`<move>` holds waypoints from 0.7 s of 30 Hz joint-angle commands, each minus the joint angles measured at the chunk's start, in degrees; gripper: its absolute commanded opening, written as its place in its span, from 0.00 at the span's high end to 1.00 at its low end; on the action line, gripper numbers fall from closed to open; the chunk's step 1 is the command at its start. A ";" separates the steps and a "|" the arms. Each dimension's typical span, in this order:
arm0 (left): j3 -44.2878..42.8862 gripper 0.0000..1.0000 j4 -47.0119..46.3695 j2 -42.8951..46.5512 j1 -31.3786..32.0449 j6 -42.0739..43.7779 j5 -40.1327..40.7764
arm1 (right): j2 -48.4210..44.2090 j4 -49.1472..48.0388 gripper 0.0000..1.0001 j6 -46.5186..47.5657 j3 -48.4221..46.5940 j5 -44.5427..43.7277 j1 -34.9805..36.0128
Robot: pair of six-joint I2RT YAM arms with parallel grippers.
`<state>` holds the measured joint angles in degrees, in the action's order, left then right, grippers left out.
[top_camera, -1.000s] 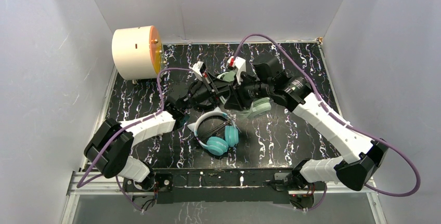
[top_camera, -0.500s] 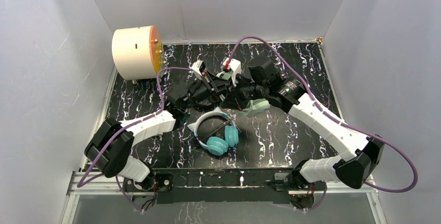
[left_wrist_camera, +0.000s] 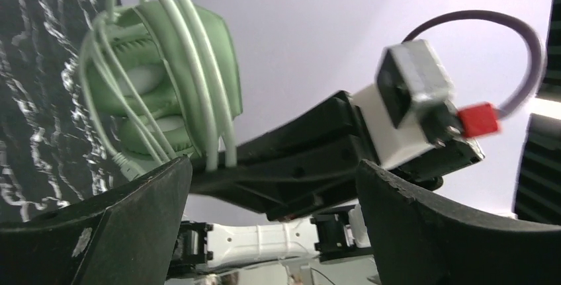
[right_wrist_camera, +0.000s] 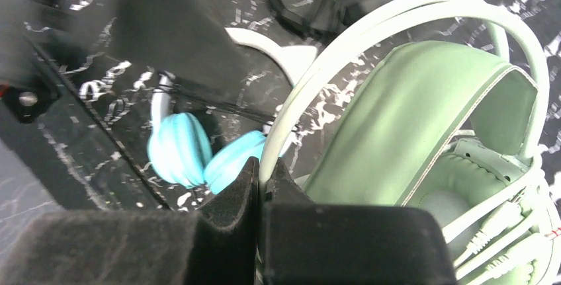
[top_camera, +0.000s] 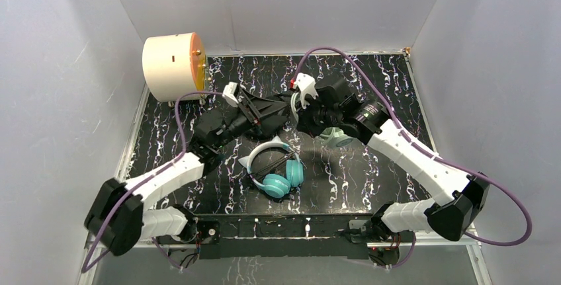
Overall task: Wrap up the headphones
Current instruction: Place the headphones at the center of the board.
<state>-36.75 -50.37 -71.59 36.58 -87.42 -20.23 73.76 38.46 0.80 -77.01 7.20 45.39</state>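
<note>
Green headset (right_wrist_camera: 423, 120) clamped at band by right gripper (right_wrist_camera: 259, 172); left gripper (left_wrist_camera: 271, 166) spread, empty, headset just ahead, off-centre.

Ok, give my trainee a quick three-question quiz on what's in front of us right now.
1. Is the left hand open or shut?
2. True or false: the right hand grips the green headset by its band.
3. Where is the teal headset? A: in the left hand. B: on the table, near its front edge. C: in the right hand.

Key: 1 open; 2 true; 3 B.
</note>
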 commanded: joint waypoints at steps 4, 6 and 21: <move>-1.78 0.02 31.85 17.00 -3.47 15.76 5.04 | 0.55 -0.70 1.00 1.64 2.35 -15.04 -2.86; -2.69 0.02 39.70 21.65 -4.01 19.91 7.22 | 1.15 -0.56 1.00 1.27 4.65 -17.39 -4.86; -28.42 0.02 83.44 38.71 -4.50 39.43 22.95 | 7.29 -9.03 0.99 -6.44 22.33 -39.65 -8.38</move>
<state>-61.41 23.11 -34.28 32.36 -52.53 -0.47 81.54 35.59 -4.62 -55.51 -24.97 37.23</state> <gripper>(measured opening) 0.983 0.058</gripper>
